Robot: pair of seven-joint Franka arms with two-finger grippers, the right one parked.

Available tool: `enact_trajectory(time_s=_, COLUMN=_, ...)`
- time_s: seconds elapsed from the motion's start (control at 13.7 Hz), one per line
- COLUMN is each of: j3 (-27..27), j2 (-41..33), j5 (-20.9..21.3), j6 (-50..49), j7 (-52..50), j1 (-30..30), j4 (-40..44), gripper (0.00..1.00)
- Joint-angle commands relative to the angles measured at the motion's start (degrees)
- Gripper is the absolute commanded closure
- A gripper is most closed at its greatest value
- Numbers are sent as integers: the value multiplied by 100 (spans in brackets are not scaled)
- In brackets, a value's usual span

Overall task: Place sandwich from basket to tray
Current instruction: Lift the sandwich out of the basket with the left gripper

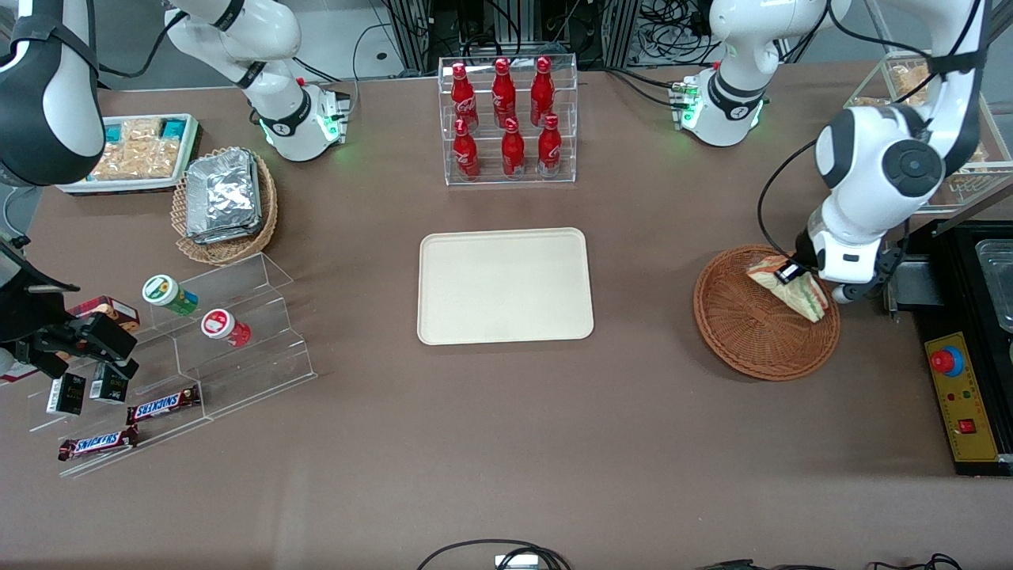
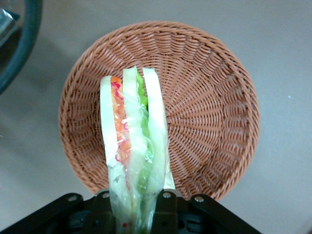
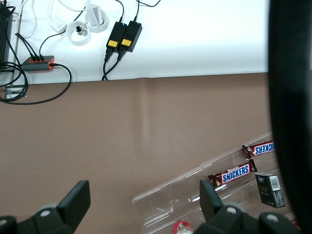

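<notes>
The sandwich (image 1: 794, 294) is a plastic-wrapped wedge of white bread with orange, red and green filling. My left gripper (image 1: 801, 277) is shut on it, over the round reddish-brown wicker basket (image 1: 744, 332), near the basket's rim toward the working arm's end. In the left wrist view the sandwich (image 2: 131, 136) stands between the black fingers of the gripper (image 2: 136, 209), with the otherwise empty basket (image 2: 209, 97) below it. The cream-beige tray (image 1: 505, 285) lies empty at the table's middle, well apart from the basket, toward the parked arm's end.
A clear rack of red bottles (image 1: 508, 119) stands farther from the front camera than the tray. A tan oval basket of foil packets (image 1: 225, 198), a white snack tray (image 1: 134, 150) and a clear stepped stand (image 1: 229, 348) lie toward the parked arm's end. A black control box (image 1: 961, 396) sits beside the basket.
</notes>
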Motion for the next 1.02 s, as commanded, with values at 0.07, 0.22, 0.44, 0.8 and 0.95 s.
enact_trajectory(time_s=0.07, j3=-54, j2=-17, j5=47, j6=-1262, j7=562, j1=-45, j4=1137, gripper=100)
enact_trajectory(time_s=0.22, j3=-325, j2=1, j5=-32, j6=-1457, j7=721, j1=-54, j4=1464, gripper=100)
enact_trajectory(time_s=0.44, j3=-922, j2=71, j5=-41, j6=-1476, j7=730, j1=-63, j4=1719, gripper=100)
enact_trajectory(time_s=0.8, j3=-2143, j2=264, j5=56, j6=-1414, j7=739, j1=-63, j4=1808, gripper=100)
enact_trajectory(time_s=0.95, j3=-2601, j2=352, j5=65, j6=-1353, j7=730, j1=-63, j4=1808, gripper=100)
